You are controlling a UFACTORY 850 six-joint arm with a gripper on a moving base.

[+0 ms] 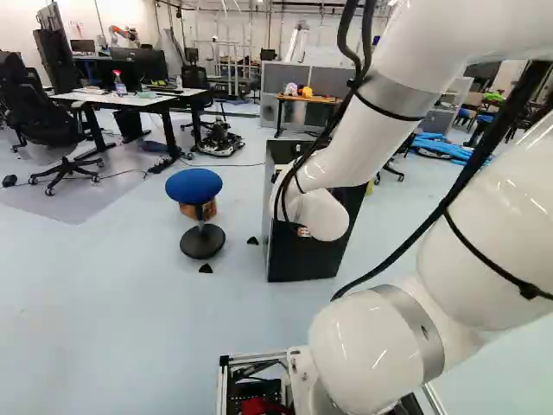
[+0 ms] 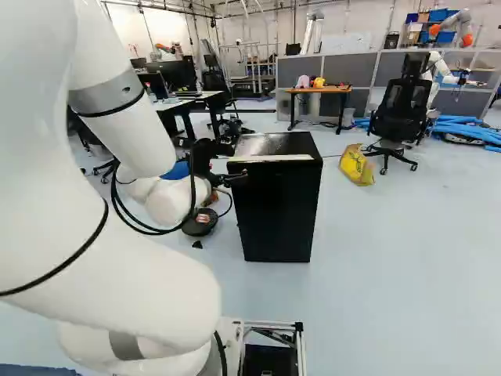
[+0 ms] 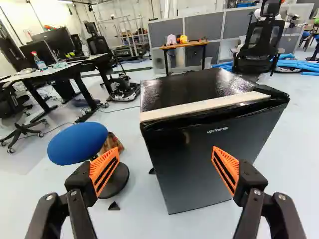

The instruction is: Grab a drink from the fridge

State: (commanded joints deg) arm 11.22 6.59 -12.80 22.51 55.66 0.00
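Claw [image 2: 237, 163] | wide open | nil held | fridge [image 3: 199, 174] ahd, dr shut

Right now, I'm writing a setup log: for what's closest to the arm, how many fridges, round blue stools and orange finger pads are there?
Fridge: 1
Round blue stool: 1
Orange finger pads: 2
Total: 4
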